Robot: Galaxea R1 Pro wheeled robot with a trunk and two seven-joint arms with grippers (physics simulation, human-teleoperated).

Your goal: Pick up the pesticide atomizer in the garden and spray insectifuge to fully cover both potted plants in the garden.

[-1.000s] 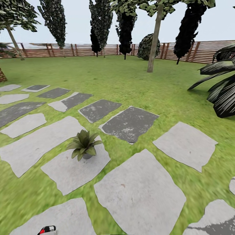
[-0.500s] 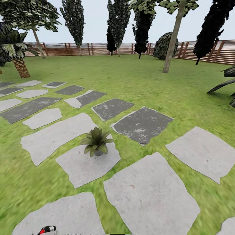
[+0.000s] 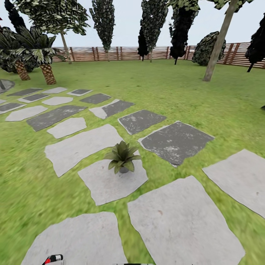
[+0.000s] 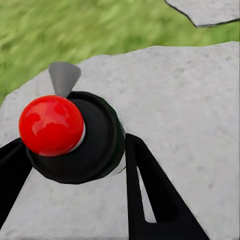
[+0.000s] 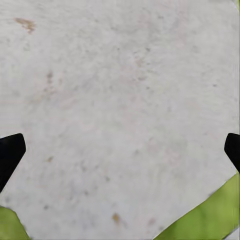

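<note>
Left fingers (image 4: 135, 185) pinching the pesticide atomizer (image 4: 75, 137); right fingers (image 5: 12, 152) spread above pale stepping stone (image 5: 120, 110).

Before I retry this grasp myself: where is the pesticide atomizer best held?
Around its dark round body, from the sides, below the red top. The pesticide atomizer already sits that way between the left gripper fingers, nozzle pointing outward and unobstructed. The wide barrel looks like a steadier hold than the smooth red ball.

view swung leftward, potted plant (image 3: 122, 158) now nearer centre, palms (image 3: 35, 55) newly visible
</note>
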